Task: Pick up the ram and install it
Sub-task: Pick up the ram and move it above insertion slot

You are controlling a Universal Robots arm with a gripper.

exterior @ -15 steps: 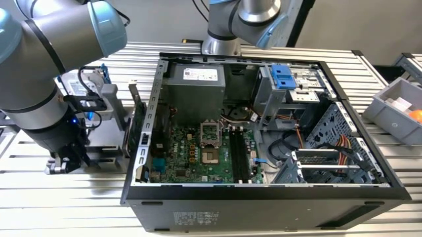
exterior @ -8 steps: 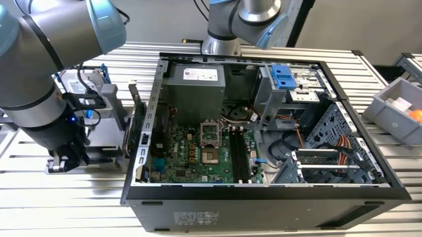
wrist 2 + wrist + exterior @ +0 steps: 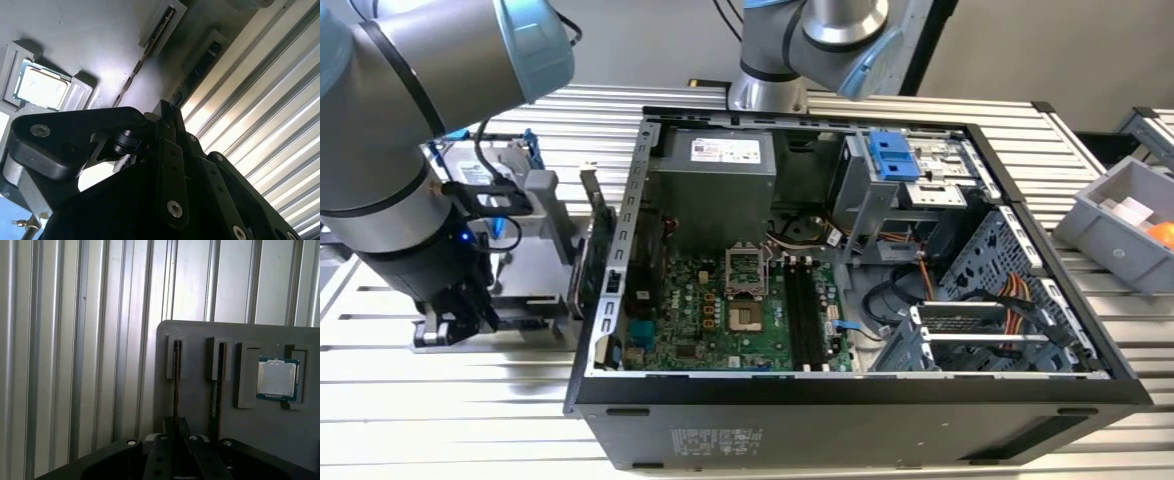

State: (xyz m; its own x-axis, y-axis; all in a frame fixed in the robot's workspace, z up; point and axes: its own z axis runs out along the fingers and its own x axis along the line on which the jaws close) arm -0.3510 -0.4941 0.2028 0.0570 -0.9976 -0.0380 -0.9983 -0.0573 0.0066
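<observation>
**Hand low at the ram holder, left of the open case**

At the exterior view's left we see the arm bent steeply down, its hand (image 3: 454,322) low over the gray holder (image 3: 520,310) on the slatted tabletop (image 3: 454,420). In the first wrist view the ram (image 3: 176,367) stands on edge in its slot, in line with the hand; we cannot tell whether it is gripped. A second stick (image 3: 218,372) and a processor (image 3: 277,379) sit alongside. Rightward lies the open computer case (image 3: 854,425), then a gray bin (image 3: 1114,215).
</observation>
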